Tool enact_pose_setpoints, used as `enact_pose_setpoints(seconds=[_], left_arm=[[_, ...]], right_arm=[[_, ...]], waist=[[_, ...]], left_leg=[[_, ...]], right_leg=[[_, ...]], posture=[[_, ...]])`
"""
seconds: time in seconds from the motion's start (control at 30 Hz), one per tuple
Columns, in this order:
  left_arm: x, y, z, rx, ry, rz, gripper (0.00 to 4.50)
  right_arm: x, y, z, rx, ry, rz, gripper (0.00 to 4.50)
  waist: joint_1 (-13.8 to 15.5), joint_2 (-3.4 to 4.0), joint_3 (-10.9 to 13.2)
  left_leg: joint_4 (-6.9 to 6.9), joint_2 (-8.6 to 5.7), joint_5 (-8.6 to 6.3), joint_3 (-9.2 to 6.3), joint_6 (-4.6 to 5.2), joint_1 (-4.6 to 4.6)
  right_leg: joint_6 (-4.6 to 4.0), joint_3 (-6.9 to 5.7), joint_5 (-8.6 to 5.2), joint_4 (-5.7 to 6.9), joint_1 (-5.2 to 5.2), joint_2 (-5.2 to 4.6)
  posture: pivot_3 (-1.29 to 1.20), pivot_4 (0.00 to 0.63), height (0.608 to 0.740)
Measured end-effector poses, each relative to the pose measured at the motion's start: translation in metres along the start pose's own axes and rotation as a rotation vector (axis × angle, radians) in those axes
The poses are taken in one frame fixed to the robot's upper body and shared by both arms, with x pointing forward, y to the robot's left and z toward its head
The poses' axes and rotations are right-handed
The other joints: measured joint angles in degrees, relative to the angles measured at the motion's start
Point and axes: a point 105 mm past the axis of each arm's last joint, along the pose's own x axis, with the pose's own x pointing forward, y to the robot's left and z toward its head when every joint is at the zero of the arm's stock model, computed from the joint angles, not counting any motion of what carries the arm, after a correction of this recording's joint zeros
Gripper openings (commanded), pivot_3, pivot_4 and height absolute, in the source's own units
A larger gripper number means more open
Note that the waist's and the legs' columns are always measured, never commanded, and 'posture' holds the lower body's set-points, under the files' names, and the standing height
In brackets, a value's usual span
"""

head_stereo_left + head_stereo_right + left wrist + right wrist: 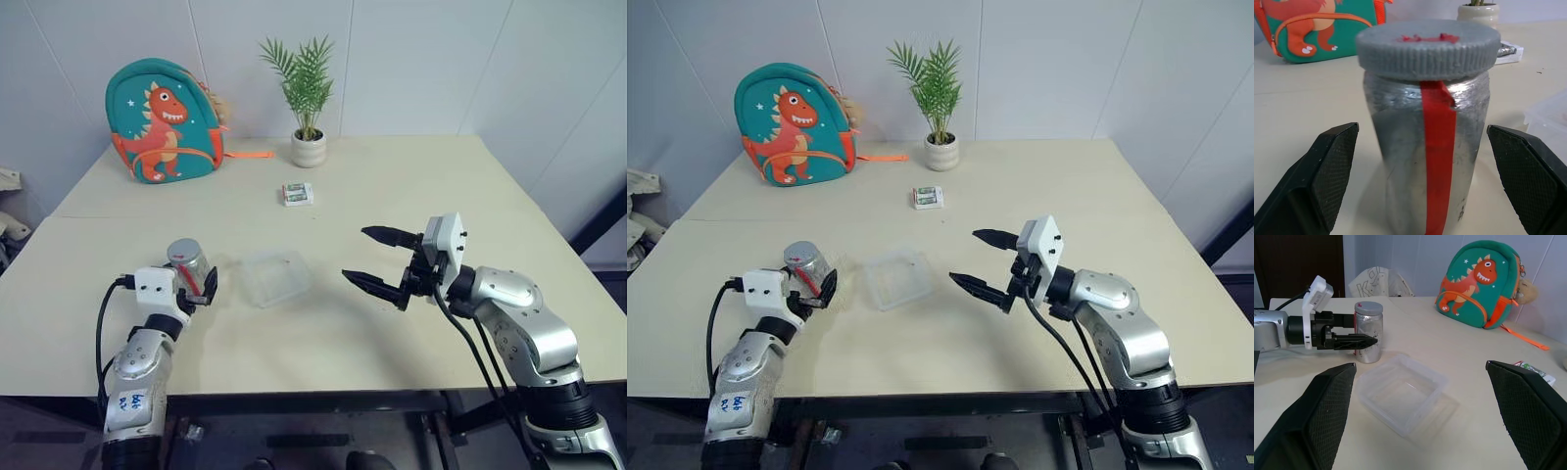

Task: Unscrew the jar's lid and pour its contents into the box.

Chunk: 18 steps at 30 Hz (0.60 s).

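The jar stands upright at the table's left front, silvery with a red tape strip down its side. The grey lid is on it. Its contents are hidden behind the silvery wall. My left gripper is open, one finger on each side of the jar with a gap to the wall on both sides. The box, a clear shallow tray, lies just right of the jar. Right of the box my right gripper hovers above the table, open, pointing left toward box and jar.
A teal dinosaur backpack leans at the back left. A potted plant stands at the back centre, and a small white-and-green packet lies in front of it. The table's front edge runs close below both arms.
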Motion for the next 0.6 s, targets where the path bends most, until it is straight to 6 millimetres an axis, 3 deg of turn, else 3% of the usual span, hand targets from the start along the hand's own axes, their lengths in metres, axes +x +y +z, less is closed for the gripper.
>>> enact_pose_setpoints(seconds=[0.1,0.2,0.4,0.6], left_arm=[[0.0059,0.0011,0.0015,0.004,-0.011,-0.001,4.47],[0.0105,0.0021,0.006,0.02,-0.034,-0.003,3.92],[0.0117,0.001,0.0039,0.024,-0.04,-0.008,2.12],[0.0103,-0.0022,0.0051,0.0,-0.052,-0.045,2.0]], right_arm=[[-0.0004,-0.0007,-0.0009,0.003,0.001,-0.011,4.5],[-0.0003,-0.0007,-0.0012,0.004,0.0,-0.013,4.5],[-0.0032,0.0012,-0.0075,0.022,0.012,-0.019,4.5],[-0.0039,0.0017,-0.0091,0.027,0.015,-0.02,4.5]], waist=[[-0.01,0.0,0.0],[-0.04,0.0,0.0],[-0.03,0.0,0.0],[-0.08,0.0,0.0]], left_leg=[[0.0,0.0,0.0,0.0,0.0,0.0],[0.0,0.0,0.0,0.0,0.0,0.0],[-0.03,0.0,-0.01,0.0,-0.01,0.0],[-0.03,0.0,0.0,0.0,-0.01,0.0]], right_leg=[[0.0,0.0,0.0,0.01,0.0,0.0],[0.01,0.0,0.01,-0.01,0.01,0.0],[0.02,0.0,0.01,0.0,0.0,0.0],[0.02,0.0,0.01,0.0,0.0,0.0]], posture=[[0.0,0.15,0.74],[0.0,0.15,0.74],[0.0,0.15,0.74],[0.0,0.15,0.74]])
